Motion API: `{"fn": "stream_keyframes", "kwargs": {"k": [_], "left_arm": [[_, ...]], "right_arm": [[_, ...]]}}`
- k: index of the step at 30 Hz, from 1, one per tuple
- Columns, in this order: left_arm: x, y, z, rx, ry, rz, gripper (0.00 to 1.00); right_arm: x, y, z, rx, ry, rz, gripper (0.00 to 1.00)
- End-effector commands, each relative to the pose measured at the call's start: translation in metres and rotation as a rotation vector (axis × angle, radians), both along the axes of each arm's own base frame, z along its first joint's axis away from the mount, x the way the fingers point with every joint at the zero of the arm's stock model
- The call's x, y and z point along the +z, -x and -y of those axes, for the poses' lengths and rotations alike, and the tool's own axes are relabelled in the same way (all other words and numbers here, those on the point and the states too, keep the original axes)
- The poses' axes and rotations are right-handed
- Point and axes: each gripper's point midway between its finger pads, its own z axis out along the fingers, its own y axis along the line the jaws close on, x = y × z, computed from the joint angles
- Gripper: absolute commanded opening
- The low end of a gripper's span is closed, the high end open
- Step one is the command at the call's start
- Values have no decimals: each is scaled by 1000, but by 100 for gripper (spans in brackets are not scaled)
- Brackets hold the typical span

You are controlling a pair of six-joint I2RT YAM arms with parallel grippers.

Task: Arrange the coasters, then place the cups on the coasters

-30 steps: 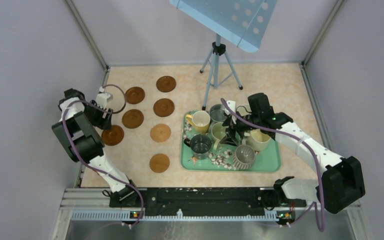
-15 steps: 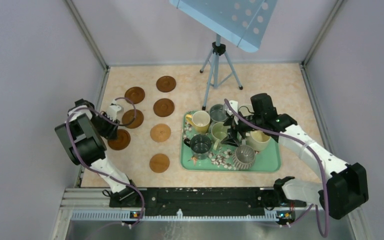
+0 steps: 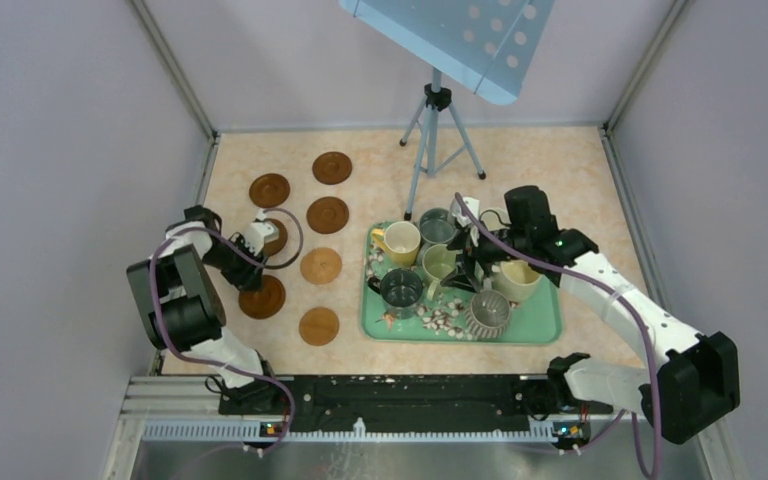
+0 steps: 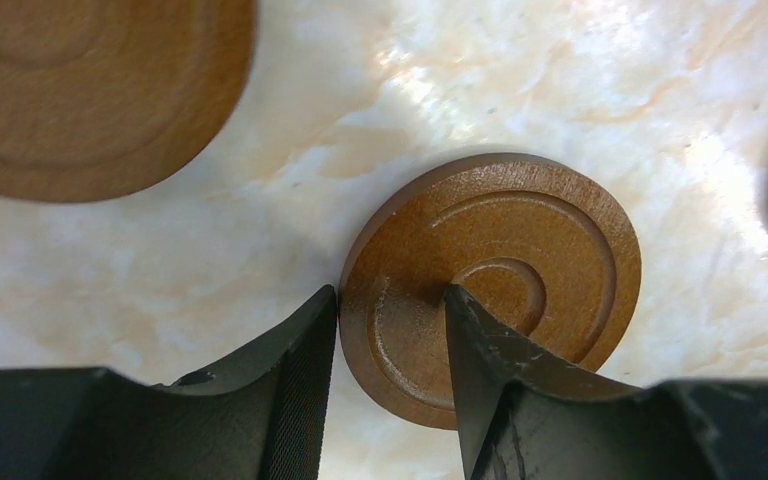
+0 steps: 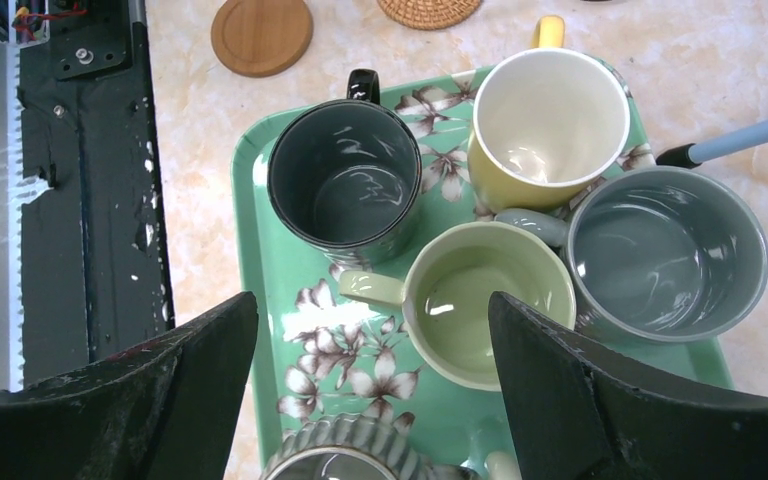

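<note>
From above we count seven coasters [image 3: 327,214] flat on the table [image 3: 520,170], left of the tray [image 3: 538,322]: four in a column nearer the tray and three in a column farther left, the middle one of those partly under the left wrist. The left gripper [image 3: 247,277] sits at the far-left rim of the nearest coaster [image 3: 265,300] in that left column. On the tray we count six cups [image 3: 397,240] in plain sight: yellow, grey, pale green, dark, cream and ribbed grey. The right gripper [image 3: 470,266] hangs over the tray's middle and hides what is beneath it. From the left wrist we see three coasters: one large at the upper left, a sliver at the right edge, and the coaster [image 4: 545,250] between them. The left gripper [image 4: 390,300] is narrowed on that one, with one finger against the outside of its rim and the other pressed on its ringed face. From the right wrist we see the right gripper [image 5: 370,300] spread wide and holding nothing, high over five cups [image 5: 485,300] on the tray [image 5: 260,250]: dark, yellow, grey and pale green, with the ribbed rim at the bottom edge. Past the tray lie two coasters [image 5: 260,35], one smooth and one that looks woven.
</note>
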Motion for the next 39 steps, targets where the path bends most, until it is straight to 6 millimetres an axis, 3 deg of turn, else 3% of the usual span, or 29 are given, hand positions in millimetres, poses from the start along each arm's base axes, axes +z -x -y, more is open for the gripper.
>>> {"fn": "stream_keyframes", "kwargs": {"k": [1,13,26,34,39], "left_arm": [[2,5,20,8,34,-1,50],[10,-8,24,24,33,20,52],[13,-22,-30,73,-104,23,50],[18,-23,-21,57,-56,31,52],[33,-24,-16,49,-36,60,63]], "right_arm": [[31,-8,-3,-21,-62,77,84],[34,-16,2,-67,-75,72,85],[30,-16,6,-74,-69,75,85],[31,-17,4,-70,-72,74,85],[33,-18,4,-74,-76,72,85]]}}
